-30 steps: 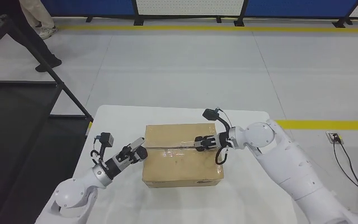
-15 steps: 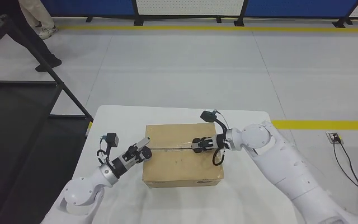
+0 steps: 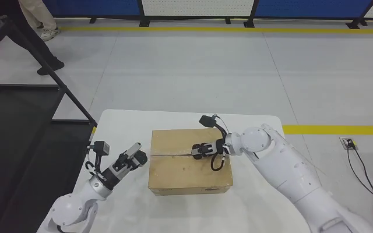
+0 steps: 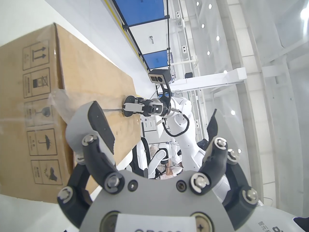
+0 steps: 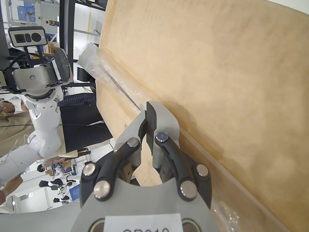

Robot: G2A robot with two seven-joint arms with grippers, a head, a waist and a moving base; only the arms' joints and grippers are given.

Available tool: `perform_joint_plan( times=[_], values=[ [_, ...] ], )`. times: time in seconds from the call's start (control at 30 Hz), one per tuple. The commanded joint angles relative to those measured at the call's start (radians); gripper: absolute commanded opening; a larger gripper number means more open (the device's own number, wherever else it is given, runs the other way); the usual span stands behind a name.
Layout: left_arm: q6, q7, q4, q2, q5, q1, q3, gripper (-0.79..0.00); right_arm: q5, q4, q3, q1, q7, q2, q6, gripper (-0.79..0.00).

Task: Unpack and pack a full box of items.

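A closed cardboard box [image 3: 189,172] stands in the middle of the white table, its top seam sealed with clear tape [image 5: 113,78]. My right gripper [image 3: 196,151] rests on the box top at the seam, about midway along it. Its fingers are shut, pads pressed together, with the tip [image 5: 147,108] touching the taped seam. My left gripper [image 3: 138,152] hangs open beside the box's left side, a short gap away from it. In the left wrist view the box's printed side [image 4: 38,112] lies just ahead of the open fingers [image 4: 96,117], and the right gripper [image 4: 125,107] shows on top.
The table [image 3: 122,125] has bare room behind and to the left of the box. A black metal frame [image 3: 58,93] stands off the table's left corner. The box's front sits well back from the table's front edge.
The right gripper has slid leftward along the top seam toward the box's middle. The left gripper has drawn back from the box's left edge.
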Motion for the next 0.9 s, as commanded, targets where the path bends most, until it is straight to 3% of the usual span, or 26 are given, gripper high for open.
perform_joint_plan(
  times=[0.0,0.37,0.87],
  values=[
    [-0.016,0.009,-0.017,0.003,-0.012,0.039,-0.043,0.0,0.003,0.012,-0.014,0.013,-0.008,-0.013,-0.002,-0.785],
    [-0.08,0.011,-0.061,0.01,-0.088,0.184,-0.201,0.0,0.028,0.084,-0.099,0.076,-0.028,-0.097,-0.018,-0.785],
    [-0.131,-0.009,-0.066,0.005,-0.132,0.257,-0.268,0.0,0.046,0.212,-0.185,0.132,-0.091,-0.221,-0.016,-0.785]
  ],
)
